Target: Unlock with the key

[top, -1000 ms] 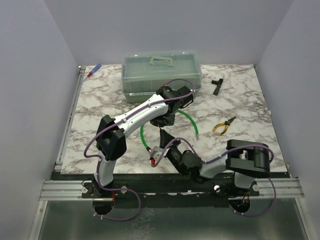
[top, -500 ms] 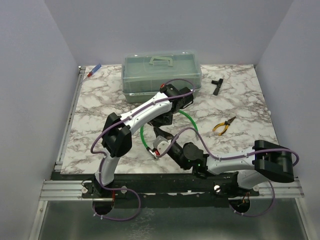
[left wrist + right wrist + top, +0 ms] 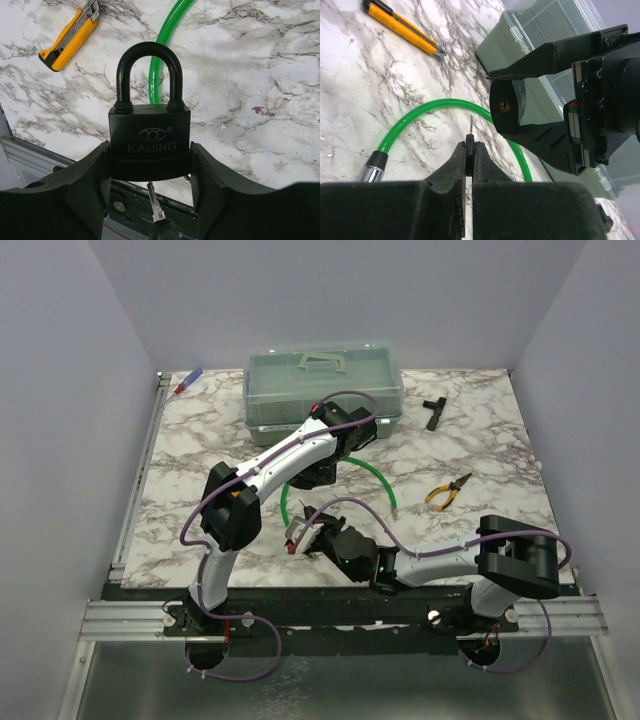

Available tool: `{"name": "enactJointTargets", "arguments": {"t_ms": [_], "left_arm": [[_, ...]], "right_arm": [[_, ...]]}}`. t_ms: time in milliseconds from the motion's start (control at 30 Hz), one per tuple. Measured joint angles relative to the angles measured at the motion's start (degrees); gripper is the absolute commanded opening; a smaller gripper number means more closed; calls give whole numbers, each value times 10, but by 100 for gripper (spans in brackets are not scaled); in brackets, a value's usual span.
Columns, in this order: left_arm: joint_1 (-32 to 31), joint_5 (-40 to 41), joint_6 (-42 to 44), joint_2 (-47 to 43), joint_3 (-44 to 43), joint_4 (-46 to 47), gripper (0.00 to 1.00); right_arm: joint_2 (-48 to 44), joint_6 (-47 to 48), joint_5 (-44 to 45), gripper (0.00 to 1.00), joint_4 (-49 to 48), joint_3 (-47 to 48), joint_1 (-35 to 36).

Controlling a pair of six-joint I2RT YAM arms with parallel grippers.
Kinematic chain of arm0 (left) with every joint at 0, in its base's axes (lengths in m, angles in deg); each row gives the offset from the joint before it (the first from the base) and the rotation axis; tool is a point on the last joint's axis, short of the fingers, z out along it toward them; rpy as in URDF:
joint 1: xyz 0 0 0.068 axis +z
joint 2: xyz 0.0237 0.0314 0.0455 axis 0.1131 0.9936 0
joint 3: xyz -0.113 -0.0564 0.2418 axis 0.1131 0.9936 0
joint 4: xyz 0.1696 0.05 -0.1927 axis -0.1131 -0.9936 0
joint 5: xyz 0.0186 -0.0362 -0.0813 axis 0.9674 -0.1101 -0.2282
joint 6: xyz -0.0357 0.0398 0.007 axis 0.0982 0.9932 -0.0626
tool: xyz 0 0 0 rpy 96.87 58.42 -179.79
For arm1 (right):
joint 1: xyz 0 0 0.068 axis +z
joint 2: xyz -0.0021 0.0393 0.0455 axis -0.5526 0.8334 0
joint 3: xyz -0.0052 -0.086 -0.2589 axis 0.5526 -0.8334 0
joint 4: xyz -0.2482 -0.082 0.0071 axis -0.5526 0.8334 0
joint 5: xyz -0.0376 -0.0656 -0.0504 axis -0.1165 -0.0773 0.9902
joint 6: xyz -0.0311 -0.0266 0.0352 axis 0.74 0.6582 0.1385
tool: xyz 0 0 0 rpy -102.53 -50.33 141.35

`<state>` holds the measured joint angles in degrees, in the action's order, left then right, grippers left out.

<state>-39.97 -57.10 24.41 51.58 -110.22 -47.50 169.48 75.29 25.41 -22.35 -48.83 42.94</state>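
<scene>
Left arm [image 3: 280,455] reaches to the far middle, left gripper [image 3: 150,167] clamped on the padlock [image 3: 149,135]. Right arm [image 3: 440,565] lies low, stretched left. Right gripper [image 3: 468,155] pinches the key [image 3: 469,141], blade just short of the keyhole [image 3: 503,106]. The key's head is mostly buried between the fingers, and from above I can't really make out either.

White arm links [image 3: 285,453], black joint housings [image 3: 228,523], looping purple cables [image 3: 238,679], matte black tool fingers [image 3: 85,185], small green light [image 3: 378,562]
</scene>
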Motion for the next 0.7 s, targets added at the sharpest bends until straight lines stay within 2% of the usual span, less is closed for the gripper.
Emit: {"name": "enactJointTargets", "arguments": {"t_ms": [700], "left_arm": [[0,0,1,0,0,0,4]], "right_arm": [[38,45,61,0,-60,26,-5]]}}
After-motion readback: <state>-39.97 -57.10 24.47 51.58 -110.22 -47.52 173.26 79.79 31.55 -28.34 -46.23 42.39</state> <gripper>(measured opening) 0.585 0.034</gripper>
